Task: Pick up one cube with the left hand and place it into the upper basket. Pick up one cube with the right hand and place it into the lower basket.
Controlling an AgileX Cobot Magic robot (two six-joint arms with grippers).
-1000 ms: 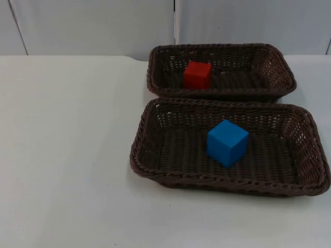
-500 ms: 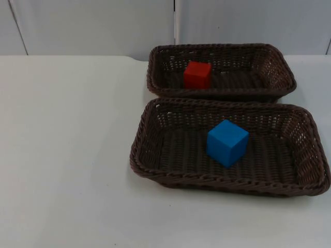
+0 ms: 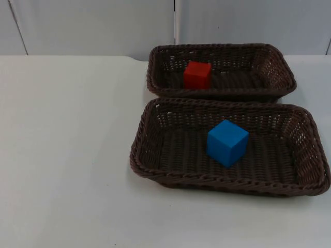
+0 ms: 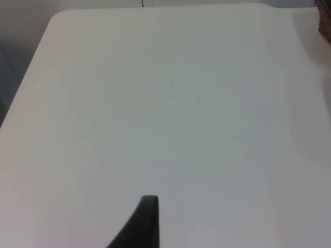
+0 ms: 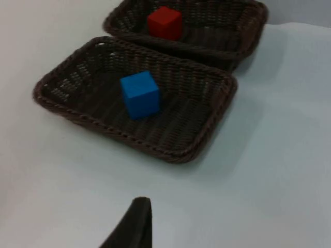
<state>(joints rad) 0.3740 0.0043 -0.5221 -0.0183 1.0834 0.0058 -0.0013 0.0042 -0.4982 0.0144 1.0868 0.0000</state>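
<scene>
A red cube rests inside the upper brown wicker basket, near its left half. A blue cube sits in the middle of the lower brown wicker basket, turned a little on its base. In the right wrist view the blue cube and the red cube lie in their baskets, well ahead of my right gripper, which hangs over bare table. My left gripper hovers above the white table, far to the left of both baskets, holding nothing that I can see.
The two baskets stand one behind the other on the right half of the white table. A grey partition wall closes the far edge. The table's rounded left corner lies ahead of the left gripper.
</scene>
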